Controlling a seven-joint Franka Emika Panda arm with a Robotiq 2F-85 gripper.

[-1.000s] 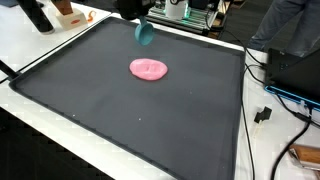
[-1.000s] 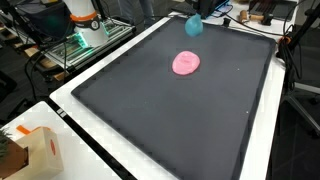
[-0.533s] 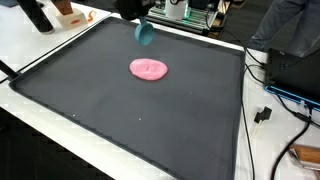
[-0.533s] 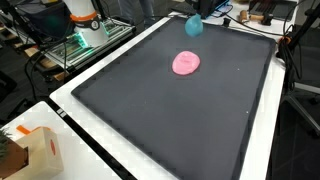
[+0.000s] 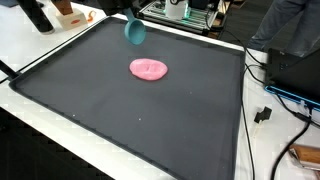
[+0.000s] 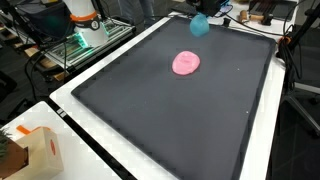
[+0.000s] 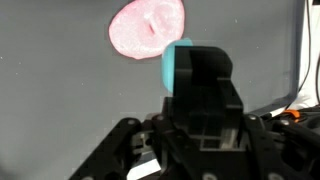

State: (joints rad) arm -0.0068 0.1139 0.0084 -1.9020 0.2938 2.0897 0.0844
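A teal object hangs just above the far edge of the black mat, with my gripper shut on it. In the wrist view only a teal sliver shows beside the black fingers, which hide the rest. A flat pink disc lies on the mat near its middle, apart from the teal object. The disc also shows at the top of the wrist view and in an exterior view. In both exterior views most of the gripper is cut off by the top edge.
The mat lies on a white table. A cardboard box stands at a table corner. Cables and equipment crowd one side, and a rack with gear stands beside the table.
The gripper has carried the teal object a little sideways along the mat's far edge and slightly up. The pink disc has not moved.
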